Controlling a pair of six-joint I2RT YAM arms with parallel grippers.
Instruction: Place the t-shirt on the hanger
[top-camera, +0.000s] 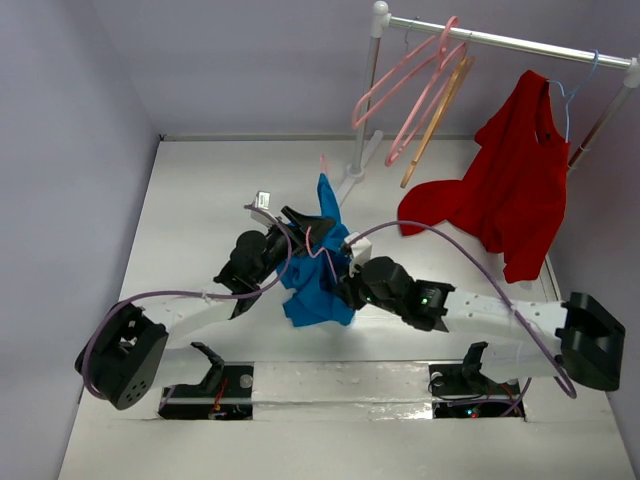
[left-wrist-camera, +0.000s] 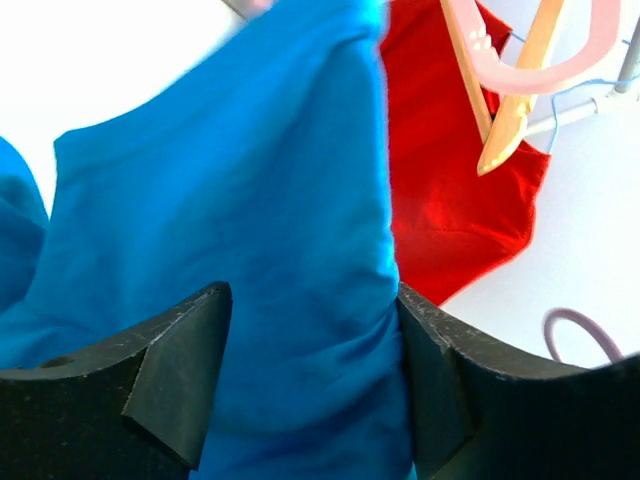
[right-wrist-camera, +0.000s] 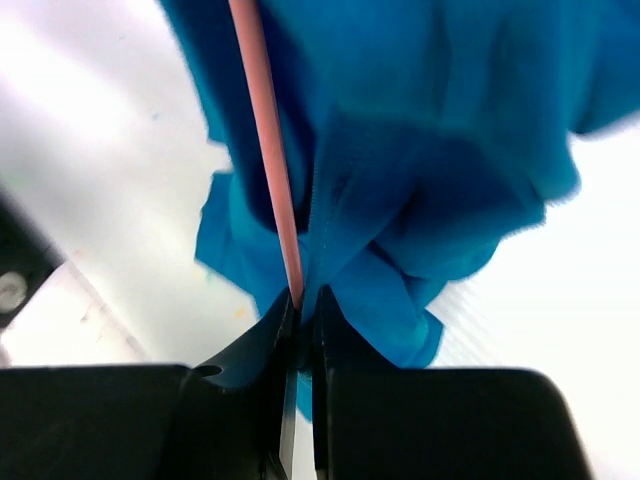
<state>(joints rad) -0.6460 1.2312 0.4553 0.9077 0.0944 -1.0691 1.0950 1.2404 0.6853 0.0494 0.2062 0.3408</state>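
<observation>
The bright blue t-shirt (top-camera: 318, 275) hangs bunched above the table's middle, between my two grippers. A thin pale pink hanger (right-wrist-camera: 265, 150) runs up through the cloth; the tip of one shoulder pokes out above the shirt (top-camera: 324, 163). My right gripper (right-wrist-camera: 303, 305) is shut on the hanger's rod, with a hem of the t-shirt (right-wrist-camera: 430, 150) pinched beside it. It sits at the shirt's lower right (top-camera: 345, 285). My left gripper (left-wrist-camera: 310, 300) is open wide, with a fold of the t-shirt (left-wrist-camera: 230, 180) filling the gap between its fingers, at the shirt's upper left (top-camera: 318, 222).
A white clothes rack (top-camera: 500, 40) stands at the back right. On it hang more pink hangers (top-camera: 410, 90), a tan wooden hanger (top-camera: 435, 125) and a red garment (top-camera: 515, 190) on a pale blue hanger (top-camera: 570, 95). A purple cable (top-camera: 470, 250) arcs over the right arm.
</observation>
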